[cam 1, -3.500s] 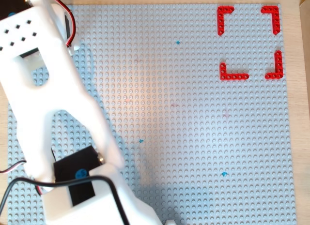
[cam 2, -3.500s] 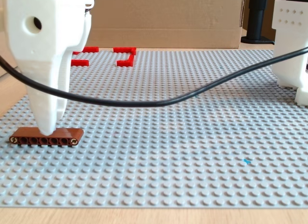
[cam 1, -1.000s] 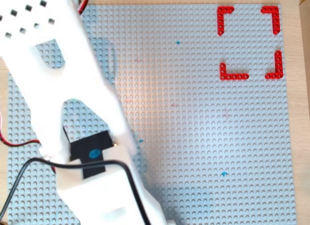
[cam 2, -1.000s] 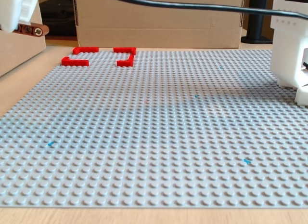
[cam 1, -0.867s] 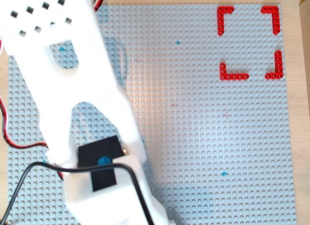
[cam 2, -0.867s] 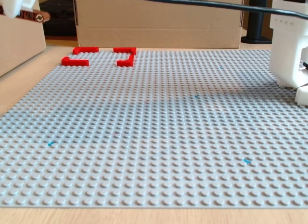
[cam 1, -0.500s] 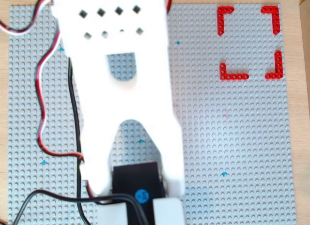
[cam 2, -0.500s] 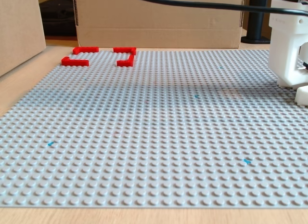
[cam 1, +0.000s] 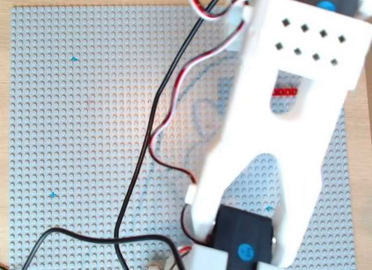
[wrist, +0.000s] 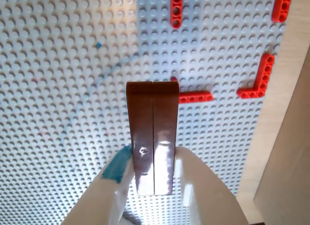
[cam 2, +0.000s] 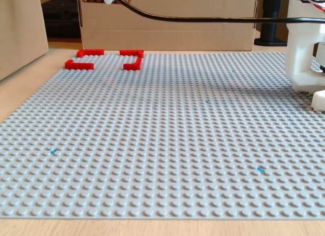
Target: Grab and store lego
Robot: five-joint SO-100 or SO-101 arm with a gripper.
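The gripper (wrist: 154, 186) clamps the lego (wrist: 152, 138) between its white fingers (wrist: 203, 196) at the wrist view's centre, held above the grey baseplate (wrist: 58, 89) near the red brackets (wrist: 256, 80).

A wooden table (cam 2: 20, 94) carries a grey studded baseplate (cam 2: 162, 144) with red corner brackets (cam 2: 79, 65) on it.

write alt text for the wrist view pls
A long reddish-brown lego brick with a lengthwise groove is clamped in the white tool, held above a grey studded baseplate. Red L-shaped corner pieces lie on the plate beyond it, near a pale wooden edge at the right.
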